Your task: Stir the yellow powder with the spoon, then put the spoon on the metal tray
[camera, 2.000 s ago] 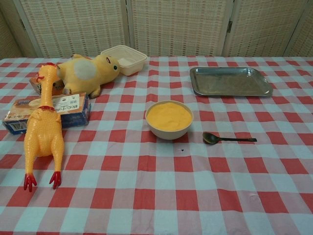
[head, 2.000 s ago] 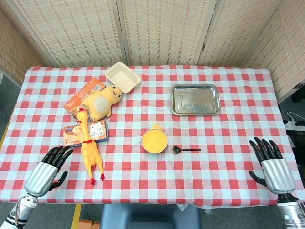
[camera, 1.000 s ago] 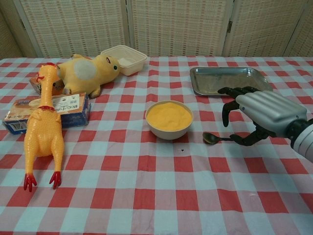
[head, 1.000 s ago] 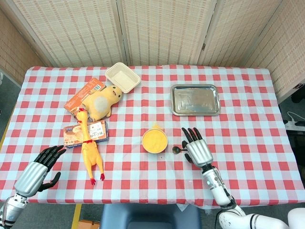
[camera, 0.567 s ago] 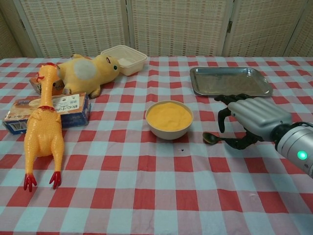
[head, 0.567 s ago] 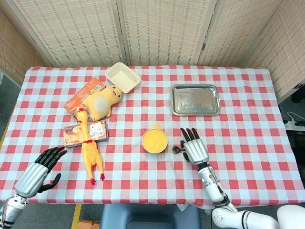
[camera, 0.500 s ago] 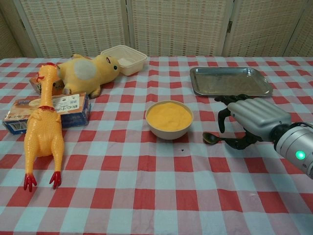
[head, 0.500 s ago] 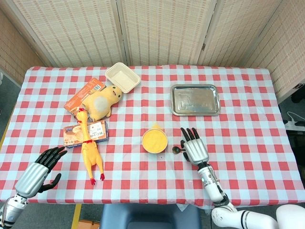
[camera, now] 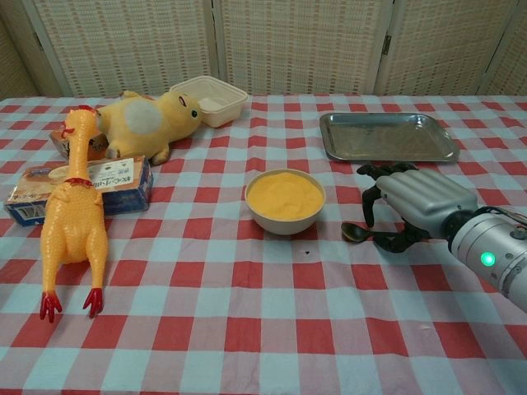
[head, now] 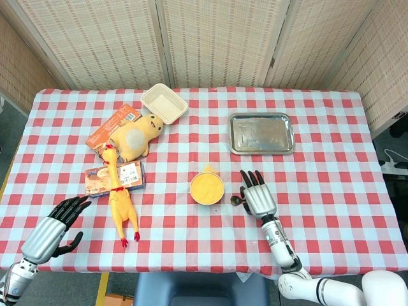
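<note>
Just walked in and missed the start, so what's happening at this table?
The robot's right hand is down at the spoon, which lies flat on the checked cloth beside the bowl of yellow powder. Its fingers are arched around the handle, and no grip shows. No stirring shows; the metal tray behind holds nothing. The left hand rests open near the table's edge, by the rubber chicken.

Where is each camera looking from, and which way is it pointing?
Head view: sits high above the near table edge, looking steeply down; shows the left hand and the right hand.
Chest view: sits low at the near edge, looking across the table toward the screens; shows only the right hand.
Both show the bowl of yellow powder, spoon, tray and rubber chicken.
</note>
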Robot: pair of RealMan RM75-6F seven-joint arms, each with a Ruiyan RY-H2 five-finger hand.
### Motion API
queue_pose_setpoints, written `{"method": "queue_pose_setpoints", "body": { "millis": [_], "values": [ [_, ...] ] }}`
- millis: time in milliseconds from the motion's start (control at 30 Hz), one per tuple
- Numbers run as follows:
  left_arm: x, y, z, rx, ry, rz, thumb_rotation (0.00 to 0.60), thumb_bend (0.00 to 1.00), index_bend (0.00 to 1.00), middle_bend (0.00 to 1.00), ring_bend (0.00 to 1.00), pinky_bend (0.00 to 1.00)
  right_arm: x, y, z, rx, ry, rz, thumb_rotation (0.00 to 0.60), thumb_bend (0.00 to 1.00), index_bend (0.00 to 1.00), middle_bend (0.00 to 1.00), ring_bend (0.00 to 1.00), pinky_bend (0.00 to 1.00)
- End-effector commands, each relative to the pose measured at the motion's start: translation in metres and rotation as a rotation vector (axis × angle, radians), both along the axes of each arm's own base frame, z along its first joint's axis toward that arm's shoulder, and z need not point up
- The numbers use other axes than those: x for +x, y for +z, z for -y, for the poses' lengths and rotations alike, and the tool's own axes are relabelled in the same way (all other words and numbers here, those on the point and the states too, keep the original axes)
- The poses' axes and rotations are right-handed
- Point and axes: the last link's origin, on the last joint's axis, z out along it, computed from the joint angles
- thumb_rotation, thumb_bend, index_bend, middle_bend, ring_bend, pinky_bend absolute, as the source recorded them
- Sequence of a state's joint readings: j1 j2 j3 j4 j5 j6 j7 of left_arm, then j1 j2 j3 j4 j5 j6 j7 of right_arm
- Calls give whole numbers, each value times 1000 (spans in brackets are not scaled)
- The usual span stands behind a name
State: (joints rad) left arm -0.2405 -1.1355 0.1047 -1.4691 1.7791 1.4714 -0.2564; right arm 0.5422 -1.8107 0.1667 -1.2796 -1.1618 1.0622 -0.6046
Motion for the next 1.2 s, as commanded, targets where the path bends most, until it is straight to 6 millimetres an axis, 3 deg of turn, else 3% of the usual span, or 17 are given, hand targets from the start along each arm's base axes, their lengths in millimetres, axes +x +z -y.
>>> {"method": "queue_pose_setpoints", "body": {
  "millis": [33,1200],
  "values": [
    [0,0,1,0,-4,6,600,501,0,0,0,99,0,-1,0,2,-4,-2,600,299,510,0,0,0],
    [-1,1,3,-3,-10,4,600,503,0,0,0,98,1,-5,2,1,-23,-9,600,322,580,10,0,0]
  ]
}}
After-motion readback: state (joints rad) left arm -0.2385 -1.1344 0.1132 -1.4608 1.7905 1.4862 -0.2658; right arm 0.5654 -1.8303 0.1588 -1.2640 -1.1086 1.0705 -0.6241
